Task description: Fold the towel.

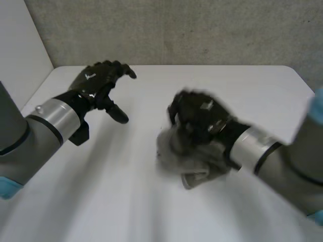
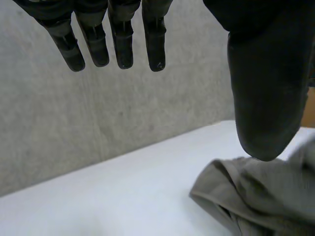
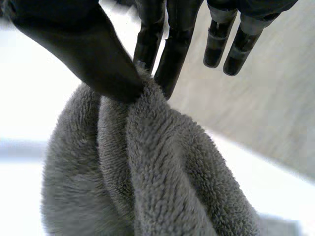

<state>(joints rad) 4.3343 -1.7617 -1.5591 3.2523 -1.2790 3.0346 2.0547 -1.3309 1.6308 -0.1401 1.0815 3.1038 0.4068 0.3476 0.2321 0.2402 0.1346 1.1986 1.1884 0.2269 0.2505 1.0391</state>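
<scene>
towel (image 1: 176,151), grey fluffy terry cloth, bunched in heap on white table (image 1: 242,91), directly under right hand (image 1: 199,118). right thumb and two nearest fingers (image 3: 170,59) clamped on raised fold of towel; cloth hangs in thick folds below fingertips. other fingers of that hand straight, clear of cloth. left hand (image 1: 98,80) above table, well apart from towel, holding nothing; its fingers (image 2: 120,42) straight and spread, thumb set apart. crumpled towel edge lies beyond left thumb tip. grey rough wall (image 1: 176,30) behind table.
</scene>
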